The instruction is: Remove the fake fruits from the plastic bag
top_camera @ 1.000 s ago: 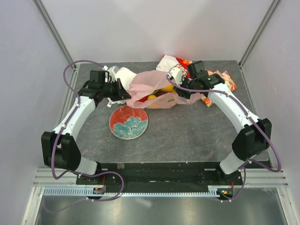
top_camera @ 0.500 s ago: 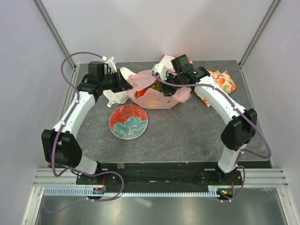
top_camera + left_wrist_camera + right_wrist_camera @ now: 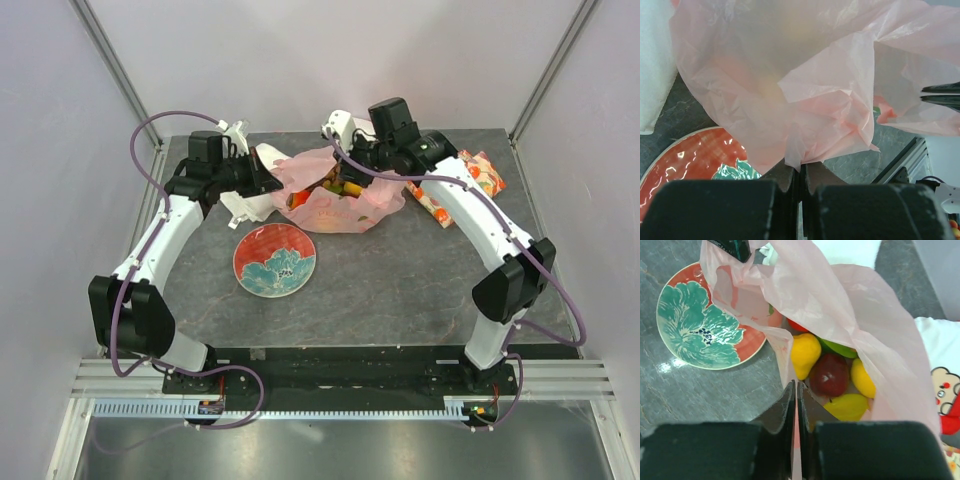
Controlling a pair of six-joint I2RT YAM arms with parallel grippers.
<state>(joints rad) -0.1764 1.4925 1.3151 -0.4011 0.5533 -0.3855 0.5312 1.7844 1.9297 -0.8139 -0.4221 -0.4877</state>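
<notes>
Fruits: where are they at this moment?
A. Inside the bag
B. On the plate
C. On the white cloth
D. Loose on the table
A: the right wrist view shows the fruits bunched together between the pink walls of the open bag, with none on the plate beside it.

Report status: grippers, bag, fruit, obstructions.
Left gripper shut on plastic bag. Right gripper shut on its opposite edge, mouth open. Fake fruits inside. Nothing over the mouth; red plate alongside.
</notes>
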